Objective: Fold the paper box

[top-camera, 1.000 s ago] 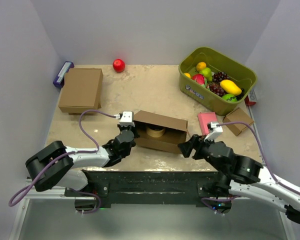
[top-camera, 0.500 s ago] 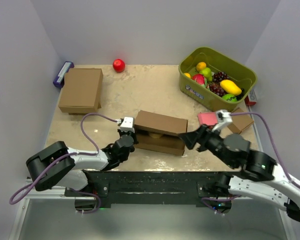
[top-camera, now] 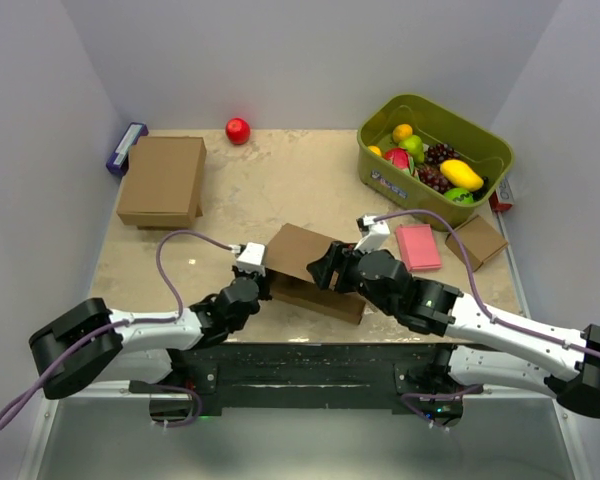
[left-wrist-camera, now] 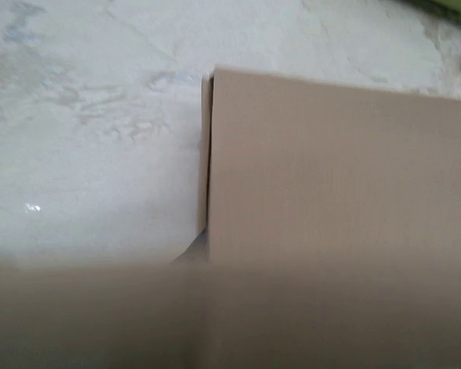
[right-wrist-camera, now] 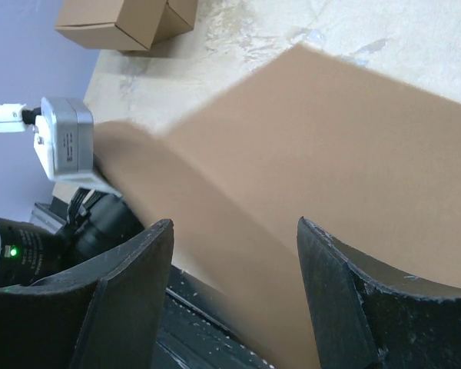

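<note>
The paper box [top-camera: 302,252] lies near the table's front edge, its brown lid folded only partly down over the body. My right gripper [top-camera: 325,270] is open and reaches in from the right over the lid's middle. In the right wrist view the lid [right-wrist-camera: 330,146] fills the space under the spread black fingers [right-wrist-camera: 131,284]. My left gripper [top-camera: 260,285] sits at the box's left end. In the left wrist view, blurred cardboard [left-wrist-camera: 338,177] hides its fingers, so I cannot tell how they stand.
A closed brown box [top-camera: 163,180] stands at the back left beside a purple object [top-camera: 126,148]. A red ball [top-camera: 238,130] lies at the back. A green bin [top-camera: 400,185] of fruit, a pink pad [top-camera: 418,246] and a small brown box [top-camera: 477,241] are on the right.
The lid has come partly down over the open box, hiding the tape roll inside. My right arm swung left from the box's right end onto the lid. My left arm shifted slightly.
</note>
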`<act>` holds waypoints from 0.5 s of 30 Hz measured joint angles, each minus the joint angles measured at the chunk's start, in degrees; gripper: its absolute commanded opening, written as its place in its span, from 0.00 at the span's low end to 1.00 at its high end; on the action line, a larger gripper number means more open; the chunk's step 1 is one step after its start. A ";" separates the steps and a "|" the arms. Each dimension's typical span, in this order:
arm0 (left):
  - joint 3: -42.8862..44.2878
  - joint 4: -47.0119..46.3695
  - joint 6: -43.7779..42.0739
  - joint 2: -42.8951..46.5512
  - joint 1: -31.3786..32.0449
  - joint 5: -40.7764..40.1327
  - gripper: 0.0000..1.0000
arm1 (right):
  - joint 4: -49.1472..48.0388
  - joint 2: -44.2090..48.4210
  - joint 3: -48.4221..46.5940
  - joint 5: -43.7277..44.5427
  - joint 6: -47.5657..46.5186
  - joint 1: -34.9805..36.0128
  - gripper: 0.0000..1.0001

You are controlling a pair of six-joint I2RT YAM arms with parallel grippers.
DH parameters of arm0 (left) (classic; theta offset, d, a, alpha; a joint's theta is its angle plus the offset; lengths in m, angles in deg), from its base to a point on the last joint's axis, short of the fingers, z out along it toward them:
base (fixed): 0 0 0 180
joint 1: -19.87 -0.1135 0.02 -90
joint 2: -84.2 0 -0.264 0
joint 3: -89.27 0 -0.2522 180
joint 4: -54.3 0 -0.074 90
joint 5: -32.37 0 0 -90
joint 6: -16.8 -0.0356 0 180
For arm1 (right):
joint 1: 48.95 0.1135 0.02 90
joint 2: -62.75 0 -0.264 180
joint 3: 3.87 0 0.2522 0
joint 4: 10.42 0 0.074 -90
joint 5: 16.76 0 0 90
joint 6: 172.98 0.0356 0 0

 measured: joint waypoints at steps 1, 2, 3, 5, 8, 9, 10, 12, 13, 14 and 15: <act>-0.46 1.90 0.24 0.85 0.17 1.27 0.33 | -0.42 0.00 0.57 0.02 0.24 0.00 0.68; -0.94 3.80 0.39 1.40 0.44 2.16 0.38 | -0.76 0.02 1.16 0.07 0.46 0.00 0.68; -1.40 5.44 0.48 1.97 0.57 2.93 0.43 | -1.09 0.02 1.84 0.22 0.74 0.00 0.68; -2.03 7.58 1.14 4.44 0.87 4.48 0.52 | -1.36 0.13 3.30 0.76 1.36 0.00 0.68; -2.93 12.11 1.84 10.14 1.16 7.52 0.58 | -1.62 0.15 5.22 1.05 2.58 0.00 0.68; -3.13 13.79 2.03 12.11 1.18 8.48 0.59 | -1.86 0.13 5.95 1.05 3.06 0.00 0.68; -3.30 15.34 2.47 14.05 1.20 9.57 0.60 | -2.23 0.13 6.69 1.05 3.56 0.00 0.68; -3.67 18.64 3.61 18.16 1.22 11.52 0.60 | -2.89 0.13 8.17 1.09 4.48 0.00 0.68; -3.85 20.48 4.42 20.52 1.25 12.44 0.60 | -3.06 0.13 8.66 1.14 4.85 0.00 0.68; -3.89 22.51 5.14 22.82 1.31 13.35 0.59 | -3.15 0.11 9.16 1.20 5.27 0.00 0.68; -3.93 24.02 5.73 24.79 1.33 13.94 0.59 | -3.39 0.07 9.64 1.27 5.60 0.00 0.68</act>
